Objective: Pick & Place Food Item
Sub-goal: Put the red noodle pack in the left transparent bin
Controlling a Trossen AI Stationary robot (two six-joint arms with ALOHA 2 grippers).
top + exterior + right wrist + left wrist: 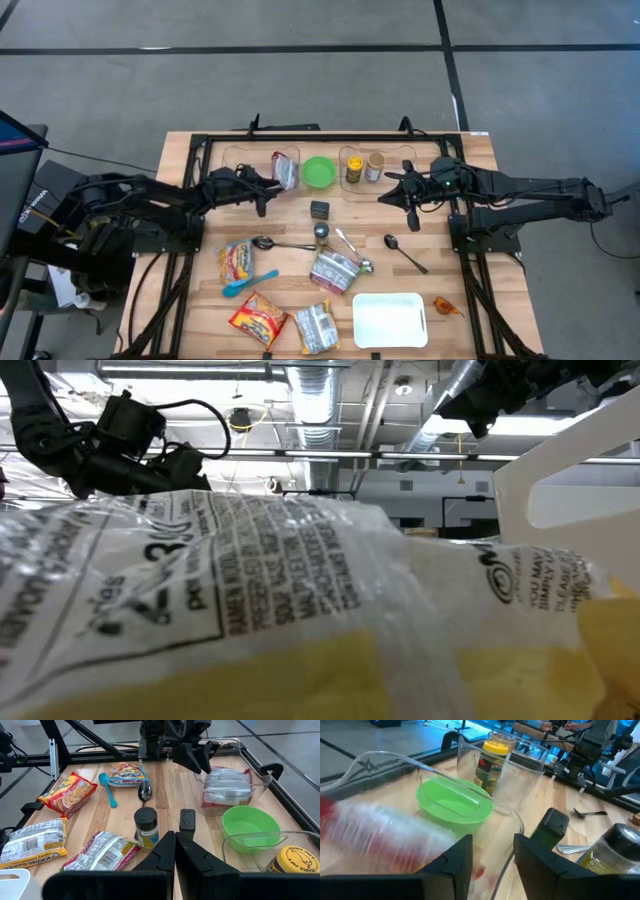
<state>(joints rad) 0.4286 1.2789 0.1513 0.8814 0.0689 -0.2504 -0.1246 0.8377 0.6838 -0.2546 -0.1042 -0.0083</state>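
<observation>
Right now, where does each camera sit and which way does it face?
High: overhead, facing down; both arms, green bowl.
Low: at table height, blocked by a noodle packet; arms above.
Left wrist: behind the left hand, facing the bowl and a clear bin.
Right wrist: behind the right hand, facing the left arm.
Shared: bowl, high and both wrists.

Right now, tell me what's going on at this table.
The left end effector is at the clear tray at the back of the table, its fingers parted, right beside a red-and-white food packet that lies in the tray next to the green bowl. The right end effector hangs shut and empty near the jars. More noodle packets, spoons and a white plate lie across the front.
</observation>
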